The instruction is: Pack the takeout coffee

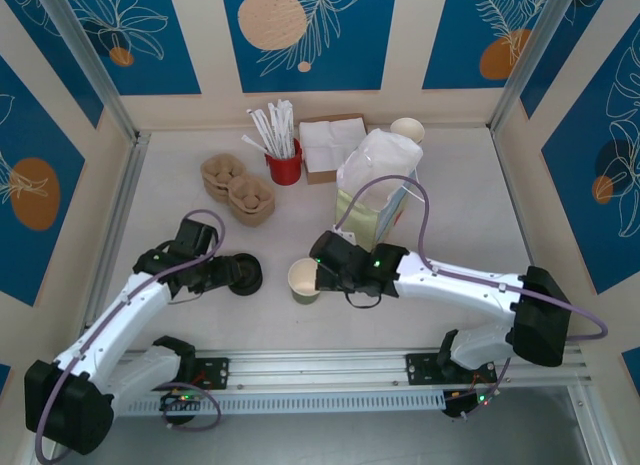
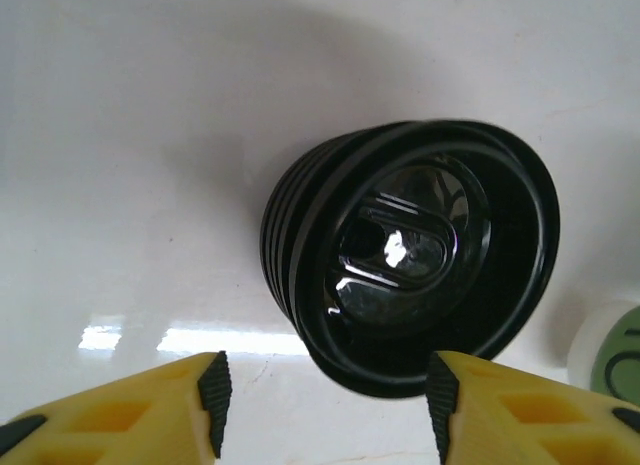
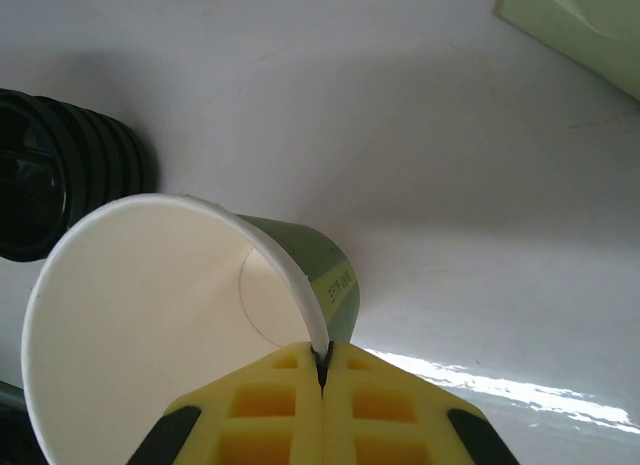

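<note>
Pinching the paper cup point(image 3: 150, 315) rim, right gripper point(image 3: 322, 370) clamped — left gripper point(image 2: 325, 395) part-open at black lids point(image 2: 410, 255).

Lid stack point(image 1: 243, 274) left of cup point(image 1: 303, 281), bag point(image 1: 372, 180) behind cup

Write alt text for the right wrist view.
The right gripper is pinched shut on the rim of a lidless paper cup with an olive-green side. A stack of black lids lies at left on the white table.
</note>
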